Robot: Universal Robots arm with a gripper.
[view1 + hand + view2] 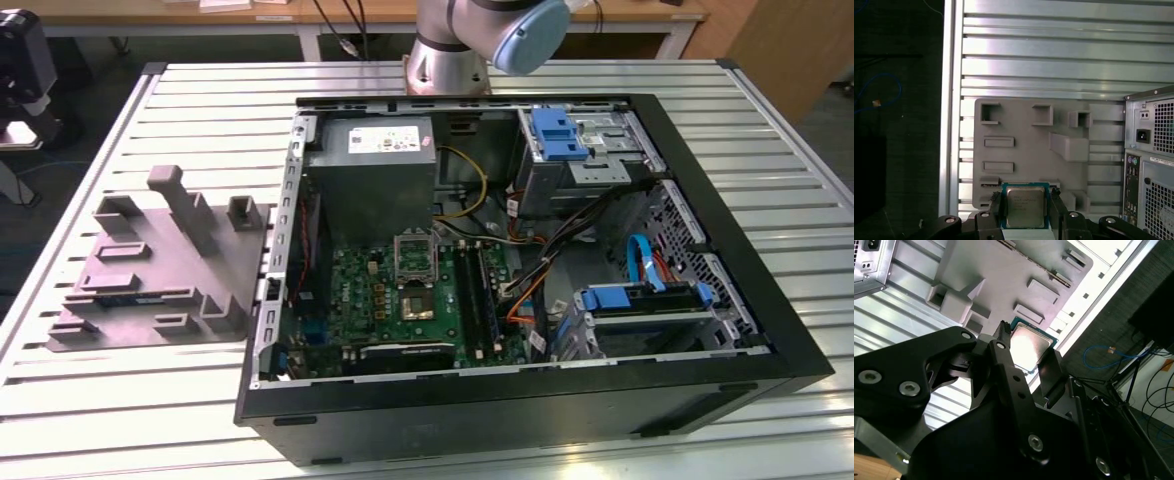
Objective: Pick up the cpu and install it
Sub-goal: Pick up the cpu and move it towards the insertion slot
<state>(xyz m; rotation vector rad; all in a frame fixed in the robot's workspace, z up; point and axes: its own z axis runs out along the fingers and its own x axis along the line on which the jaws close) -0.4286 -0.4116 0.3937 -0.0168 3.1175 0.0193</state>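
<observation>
Single-arm workstation during CPU handling. In both wrist views the gripper (1025, 212) (1027, 354) is closed narrowly on the cpu (1025, 205) (1030, 344), with one dark finger (995, 206) (1004, 342) against each of two opposite edges of the chip. The cpu's dull silvery top and thin green border face the cameras, and the chip sits level between the fingers. Behind it lie the grey fixture plate (1024, 142) (999, 270), with its raised blocks and shallow recesses, and the slatted aluminium table (1054, 60) (899, 305). In the first wrist view the chip overlaps the plate's edge, while the rear panel of the computer case (1154, 165) stands beside the plate. In the exterior view the fixture plate (154, 265) rests on the table (120, 410) at the exterior view's left, just beside the open black computer case (534, 425), which fills the centre and the exterior view's right. Inside the case lies the green motherboard (360, 295), whose socket (418, 303) is near the middle of the frame, below the grey power supply (380, 165). The arm (461, 40) rises at the top centre of the frame.
</observation>
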